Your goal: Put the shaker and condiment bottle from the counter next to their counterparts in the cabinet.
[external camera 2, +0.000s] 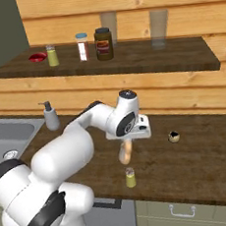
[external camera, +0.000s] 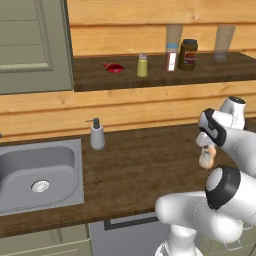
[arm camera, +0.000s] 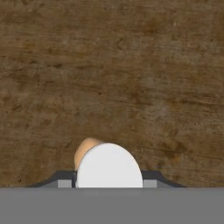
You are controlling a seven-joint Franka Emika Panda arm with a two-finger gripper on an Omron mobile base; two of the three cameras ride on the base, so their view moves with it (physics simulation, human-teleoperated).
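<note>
Your gripper [external camera 2: 125, 144] was clamped on the bottle [external camera 2: 125, 152], hanging upright at mid-frame. The cabinet [external camera 2: 129, 64] lay above it, its red item [external camera 2: 37, 57] at upper left.

Table [external camera: 140, 165] is dark wood with a heavy, streaky grain and a pretty matt look. Sink [external camera: 37, 175] is smooth brushed grey steel. The bottle [external camera 2: 125, 151] looks like smooth peach plastic with a flat white cap. Cabinet [external camera: 220, 75] shelf is the same dark wood, framed by lighter planks.
</note>
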